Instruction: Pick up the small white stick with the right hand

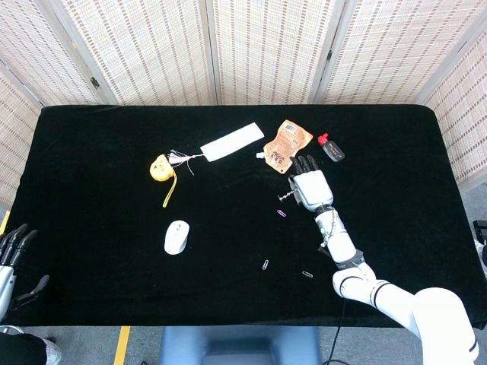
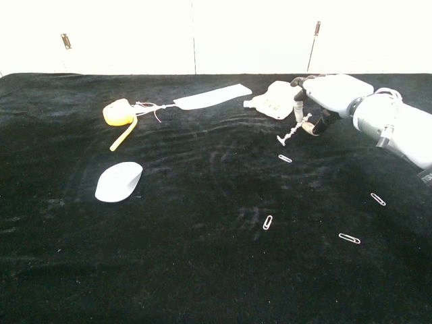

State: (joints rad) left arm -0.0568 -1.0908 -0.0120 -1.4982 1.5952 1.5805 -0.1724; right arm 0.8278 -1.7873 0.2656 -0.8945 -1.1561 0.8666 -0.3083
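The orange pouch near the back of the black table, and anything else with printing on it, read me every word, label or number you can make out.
Orange spouted pouch: dark printing on its face, too small and blurred to read.
Long flat white strip: no text visible.
White computer mouse: no marking visible.
Small black object with a red cap: nothing legible.
No readable text in either view.

My right hand [image 1: 310, 187] [image 2: 329, 94] reached far out over the table, palm down, thumb and a finger pinching the stick [image 2: 292, 130]. My left hand [image 1: 11, 255] hung low past the near edge, fingers apart, holding nothing.
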